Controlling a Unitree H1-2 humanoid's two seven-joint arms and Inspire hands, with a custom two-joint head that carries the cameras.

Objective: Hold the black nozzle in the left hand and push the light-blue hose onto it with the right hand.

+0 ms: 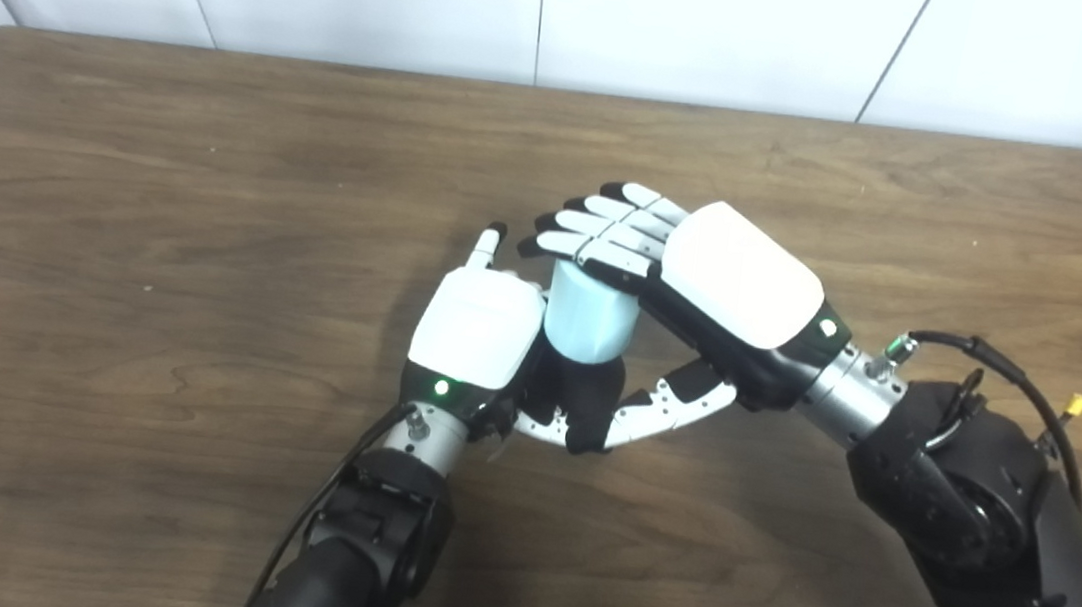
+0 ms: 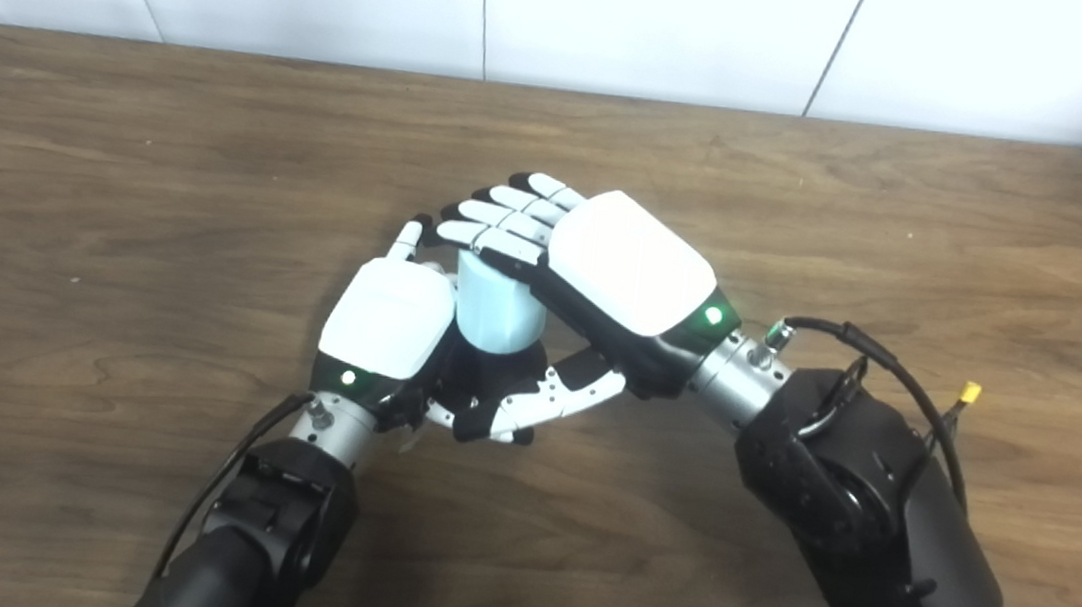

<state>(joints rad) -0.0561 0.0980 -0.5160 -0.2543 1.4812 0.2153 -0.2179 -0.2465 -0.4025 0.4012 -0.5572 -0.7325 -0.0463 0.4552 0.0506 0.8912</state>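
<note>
The black nozzle (image 1: 581,396) stands upright at the table's middle, with my left hand (image 1: 478,327) shut on it from the left; one finger (image 1: 487,244) sticks out straight. The light-blue hose (image 1: 590,319), a short wide tube, sits on top of the nozzle. My right hand (image 1: 734,284) comes in from the right, and its straight fingers (image 1: 599,234) lie flat on the hose's upper end. Its thumb (image 1: 671,406) reaches under, beside the nozzle. The joint between hose and nozzle is partly hidden by the hands.
A brown wooden table (image 1: 159,203) carries nothing else. A white panelled wall (image 1: 533,1) runs along its far edge. A black cable (image 1: 997,367) loops off the right wrist.
</note>
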